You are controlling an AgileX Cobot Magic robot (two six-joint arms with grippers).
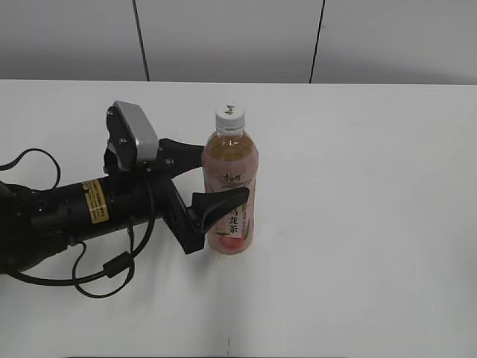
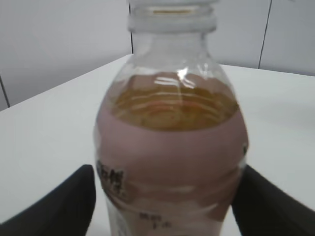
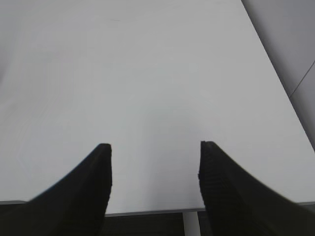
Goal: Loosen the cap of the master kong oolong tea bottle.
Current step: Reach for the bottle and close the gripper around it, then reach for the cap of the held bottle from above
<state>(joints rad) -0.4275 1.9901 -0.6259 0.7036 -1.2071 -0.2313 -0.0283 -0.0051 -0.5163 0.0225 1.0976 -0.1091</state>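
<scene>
Matte white table (image 1: 373, 186), left pincer (image 1: 216, 171) seemingly pinching clear ribbed bottle (image 1: 230, 190), right pincer (image 3: 155, 169) spread

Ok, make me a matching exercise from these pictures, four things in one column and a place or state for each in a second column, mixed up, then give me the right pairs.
Things
1. cap
2. master kong oolong tea bottle
3. left gripper
4. right gripper

Places or states
A. open over bare table, nothing between its fingers
B. white, sitting on top of the bottle's neck
C. standing upright on the table, amber tea inside
D. one finger on each side of the bottle's body

Pairs: 1-B, 2-C, 3-D, 4-A
</scene>
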